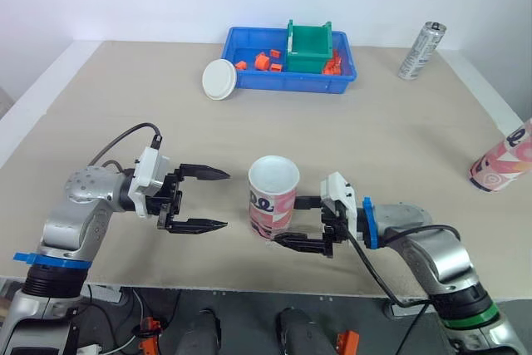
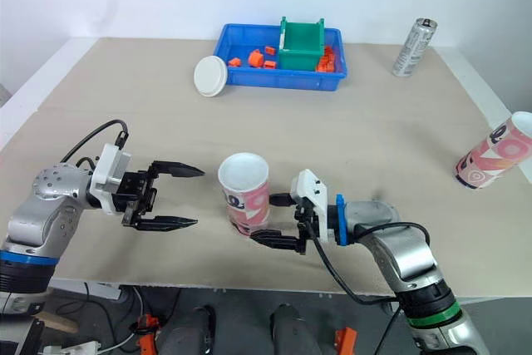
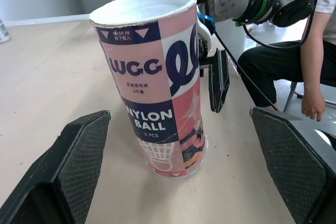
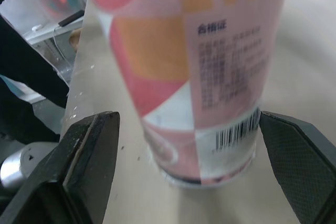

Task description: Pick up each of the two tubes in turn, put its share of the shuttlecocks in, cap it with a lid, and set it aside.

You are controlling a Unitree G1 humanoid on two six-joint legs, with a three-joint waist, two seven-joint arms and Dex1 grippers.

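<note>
A pink, white and navy tube [image 1: 273,197] stands upright and open-topped near the table's front edge, printed "NYLON BALL" in the left wrist view [image 3: 157,77]. My right gripper [image 1: 287,220] is open, its fingers either side of the tube's lower part without touching it; the right wrist view shows gaps on both sides. My left gripper [image 1: 225,199] is open, a short way to the tube's left, pointing at it. A second pink tube [image 1: 503,160] stands upright at the table's right edge. A white lid [image 1: 220,79] leans against the blue bin [image 1: 291,82].
The blue bin at the back holds several small orange pieces [image 1: 259,61] and a green box [image 1: 309,47]. A silver can [image 1: 421,50] stands at the back right. A seated person [image 3: 315,77] is beyond the table's front in the left wrist view.
</note>
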